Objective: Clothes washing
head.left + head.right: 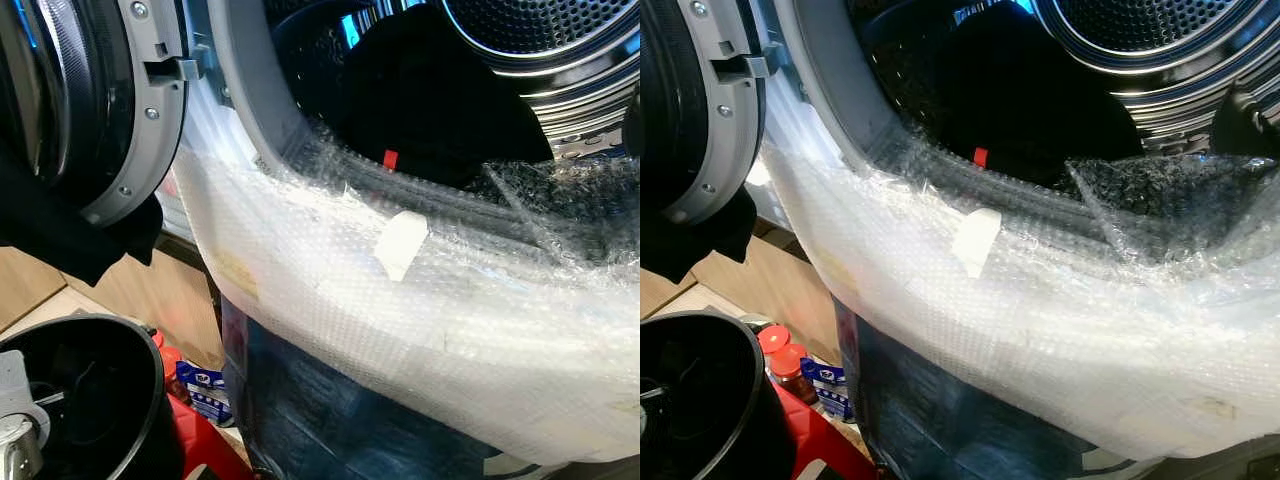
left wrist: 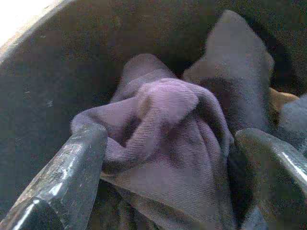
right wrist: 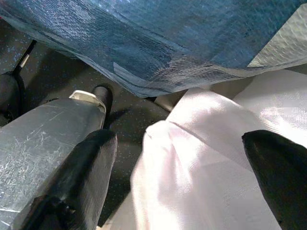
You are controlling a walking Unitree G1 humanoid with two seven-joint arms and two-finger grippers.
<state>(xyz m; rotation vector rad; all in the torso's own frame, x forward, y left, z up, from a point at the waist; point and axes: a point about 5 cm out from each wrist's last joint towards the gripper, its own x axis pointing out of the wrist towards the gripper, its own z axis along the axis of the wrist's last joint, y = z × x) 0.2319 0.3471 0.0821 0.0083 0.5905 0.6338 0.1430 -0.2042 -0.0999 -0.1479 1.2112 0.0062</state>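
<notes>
Left gripper [image 2: 168, 158]: fingers [image 2: 67, 177] spread, one on each side of a bunched purple-grey garment [image 2: 168, 124] that lies between them inside a dark round container. They are wide open around the cloth, not closed on it.

Right gripper [image 3: 182, 182]: fingers [image 3: 81, 177] apart, nothing between them. Past them a pale white cloth [image 3: 201, 158] on a dark floor, with blue sheeting [image 3: 144, 43] beyond it.

Head views: washing machine drum opening [image 1: 420, 110] toward 1 o'clock, with a perforated steel drum [image 1: 1160, 40] at the top right. A dark garment [image 1: 440, 120] with a small red tag [image 1: 391, 159] sits in the opening. Machine door [image 1: 90, 100] stands open at 10 o'clock, and black cloth [image 1: 70, 230] hangs below it. Bubble wrap [image 1: 400, 310] covers the machine front from 9 o'clock down to 4 o'clock, with a strip of pale tape [image 1: 400, 243] stuck near centre. Blue wrapping [image 1: 320, 420] shows under the bubble wrap at 6 o'clock.

Black bucket [image 1: 90, 400] at 8 o'clock, just beside a red stool [image 1: 820, 430]. Red-capped jars [image 1: 785, 365] and a blue-and-white packet [image 1: 205, 390] stand behind the stool.
</notes>
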